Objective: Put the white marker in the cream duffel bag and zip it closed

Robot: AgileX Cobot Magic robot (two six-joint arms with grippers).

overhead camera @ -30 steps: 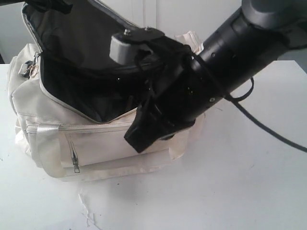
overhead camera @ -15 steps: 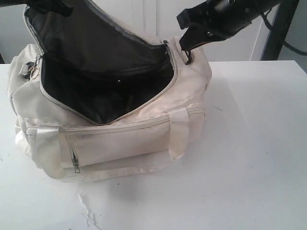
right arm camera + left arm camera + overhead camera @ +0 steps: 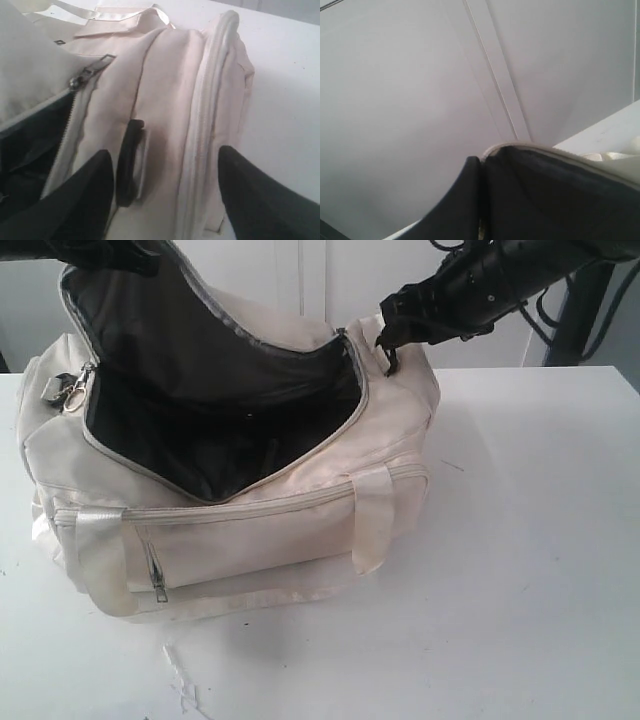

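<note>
One slip by the left tool [image 3: 100, 252] pinching the cream duffel bag's [image 3: 250, 530] 11 o'clock flap collapses it; right tool [image 3: 170, 200] gapes wide.

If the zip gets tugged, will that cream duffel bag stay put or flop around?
Likely floppy: the cream duffel bag sags and creases along its sides. Soft fabric, probably light, so it may slide on the white table when the zip pull is tugged.
</note>
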